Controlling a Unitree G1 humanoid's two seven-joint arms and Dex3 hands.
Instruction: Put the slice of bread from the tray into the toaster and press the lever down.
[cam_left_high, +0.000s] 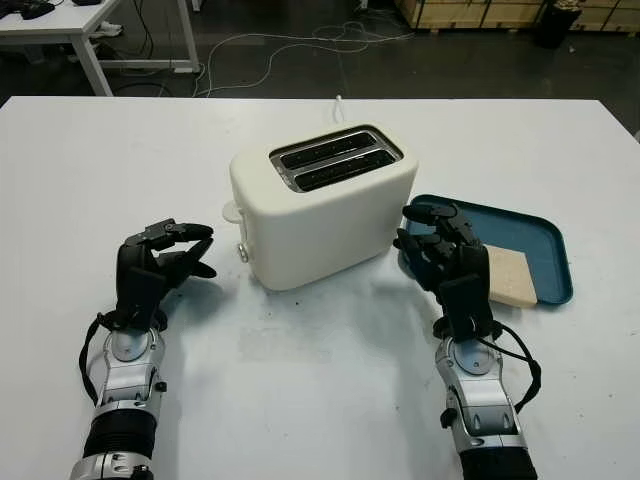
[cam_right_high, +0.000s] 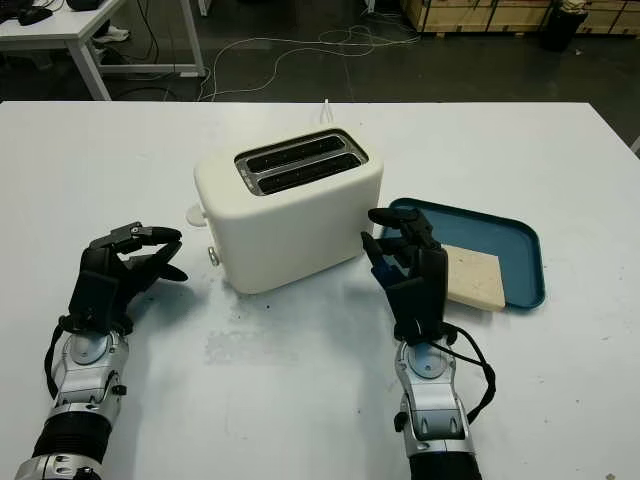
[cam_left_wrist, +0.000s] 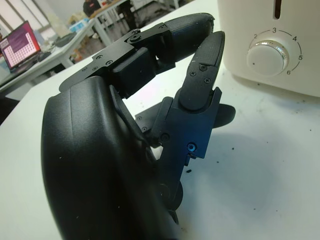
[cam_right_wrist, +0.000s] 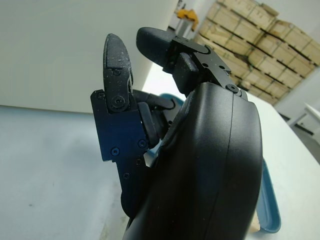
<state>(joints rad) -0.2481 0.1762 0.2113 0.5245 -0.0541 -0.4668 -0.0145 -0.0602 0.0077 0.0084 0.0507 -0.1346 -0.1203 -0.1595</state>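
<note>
A cream two-slot toaster (cam_left_high: 325, 205) stands mid-table, both slots (cam_left_high: 335, 157) empty. Its white lever (cam_left_high: 232, 210) juts from the left end, above a numbered dial (cam_left_wrist: 268, 57). To its right lies a blue tray (cam_left_high: 525, 228) holding one pale slice of bread (cam_left_high: 508, 277) at its near edge. My left hand (cam_left_high: 190, 250) hovers nearly closed just left of the toaster, fingers (cam_left_wrist: 200, 65) pointing at the dial end. My right hand (cam_left_high: 425, 235) is open over the tray's left end, close to the toaster's right side, and holds nothing. The bread sits just right of that hand.
The white table (cam_left_high: 300, 400) has free room in front of the toaster and on the far left. A white cable (cam_left_high: 338, 105) runs off the far edge behind the toaster. Beyond are dark floor, another table (cam_left_high: 90, 30) and stacked boxes (cam_left_high: 480, 12).
</note>
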